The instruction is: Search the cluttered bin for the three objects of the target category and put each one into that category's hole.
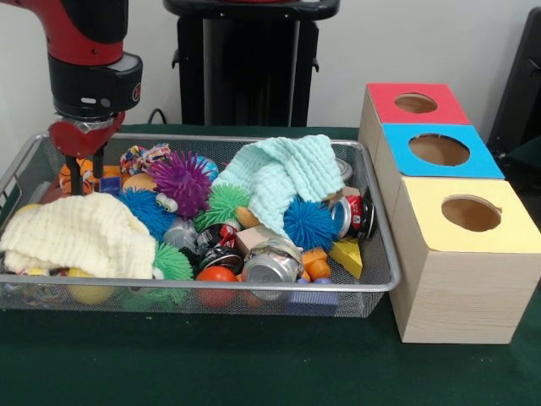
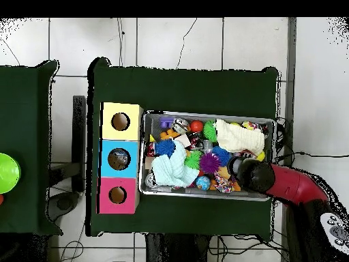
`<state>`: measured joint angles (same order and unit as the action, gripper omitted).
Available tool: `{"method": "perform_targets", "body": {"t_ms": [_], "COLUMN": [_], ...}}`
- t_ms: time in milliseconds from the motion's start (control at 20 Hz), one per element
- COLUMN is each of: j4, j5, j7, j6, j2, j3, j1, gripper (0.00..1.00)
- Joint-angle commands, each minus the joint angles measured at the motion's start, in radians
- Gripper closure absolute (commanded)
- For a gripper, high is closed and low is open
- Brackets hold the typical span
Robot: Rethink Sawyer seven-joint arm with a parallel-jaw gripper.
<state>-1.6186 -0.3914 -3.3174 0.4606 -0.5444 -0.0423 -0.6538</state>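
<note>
A wire mesh bin [image 1: 254, 290] holds a jumble of things. Among them are a purple spiky ball [image 1: 180, 182], blue spiky balls [image 1: 308, 222], a green spiky ball [image 1: 224, 205], crushed cans [image 1: 270, 262], an orange ball [image 1: 217, 275] and a yellow wedge [image 1: 348, 256]. A mint cloth [image 1: 279, 178] and a cream cloth [image 1: 80, 235] cover part of the pile. My gripper [image 1: 86, 179] reaches down into the bin's back left corner. Its fingers stand apart over an orange toy [image 1: 84, 172] and grip nothing. From overhead, the gripper [image 2: 238, 167] is beside the cream cloth [image 2: 240, 136].
Three wooden boxes stand in a row to the right of the bin, each with a round hole on top: red [image 1: 415, 103], blue [image 1: 439, 150] and yellow [image 1: 471, 213]. A knotted rope toy [image 1: 144, 156] lies near the gripper. A green object [image 2: 7, 174] sits on a separate table.
</note>
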Motion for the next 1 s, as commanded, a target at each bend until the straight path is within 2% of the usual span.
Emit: {"method": "perform_targets", "body": {"t_ms": [50,350,600,800,1000], "j4": [0.045,0.036,0.002,-0.013,-0.023], "j5": [0.034,0.039,0.072,0.106,0.177], "j7": [0.152,0.105,0.041,-0.007,-0.067], "j6": [0.084,0.066,0.084,0.079,0.071], "j2": [0.023,0.023,-0.017,-0.029,-0.024], "j3": [-0.104,-0.084,-0.059,-0.042,-0.041], "j1": [-0.006,0.026,0.077,0.124,0.175], "gripper": [0.0,0.0,0.0,0.0,0.0]}}
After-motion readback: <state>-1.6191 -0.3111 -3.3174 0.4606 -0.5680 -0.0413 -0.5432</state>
